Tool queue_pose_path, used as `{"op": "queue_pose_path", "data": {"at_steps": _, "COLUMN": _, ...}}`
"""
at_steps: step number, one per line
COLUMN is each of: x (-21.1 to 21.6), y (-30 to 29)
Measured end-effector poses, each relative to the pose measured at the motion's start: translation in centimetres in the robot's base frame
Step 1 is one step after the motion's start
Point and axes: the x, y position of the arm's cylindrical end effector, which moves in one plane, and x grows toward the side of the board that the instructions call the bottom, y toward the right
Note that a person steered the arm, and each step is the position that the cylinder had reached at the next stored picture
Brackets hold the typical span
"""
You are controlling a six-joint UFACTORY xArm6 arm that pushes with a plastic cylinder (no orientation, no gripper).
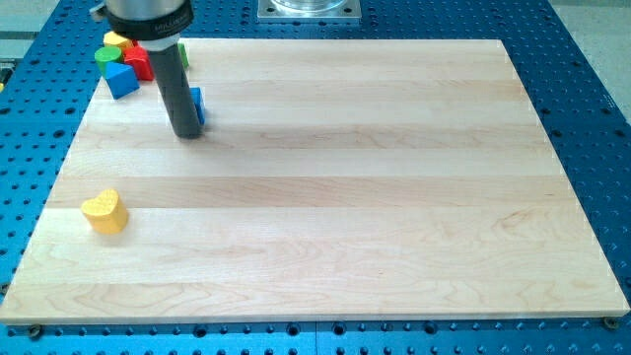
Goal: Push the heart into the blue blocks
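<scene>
A yellow heart block point(105, 211) lies near the left edge of the wooden board, in the lower left. My tip point(187, 134) stands in the upper left, far above and to the right of the heart. A blue block point(197, 106) sits right behind the rod, mostly hidden by it. A blue triangular block point(121, 79) lies further left in the top left corner.
A cluster sits in the board's top left corner: a red block point(139, 61), a green block point(106, 55), a yellow block point(116, 40), and a green block point(183, 53) partly hidden behind the rod. The board point(345, 197) lies on a blue perforated table.
</scene>
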Motion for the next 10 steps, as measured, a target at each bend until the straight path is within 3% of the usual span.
{"op": "queue_pose_path", "data": {"at_steps": 1, "x": 1.5, "y": 5.3}}
{"op": "queue_pose_path", "data": {"at_steps": 3, "x": -1.3, "y": 1.0}}
{"op": "queue_pose_path", "data": {"at_steps": 4, "x": -2.2, "y": -4.0}}
{"op": "queue_pose_path", "data": {"at_steps": 5, "x": -2.6, "y": -3.1}}
{"op": "queue_pose_path", "data": {"at_steps": 6, "x": -0.7, "y": 1.8}}
{"op": "queue_pose_path", "data": {"at_steps": 8, "x": -5.6, "y": -5.8}}
{"op": "queue_pose_path", "data": {"at_steps": 9, "x": -2.4, "y": -5.1}}
{"op": "queue_pose_path", "data": {"at_steps": 10, "x": 7.0, "y": 1.4}}
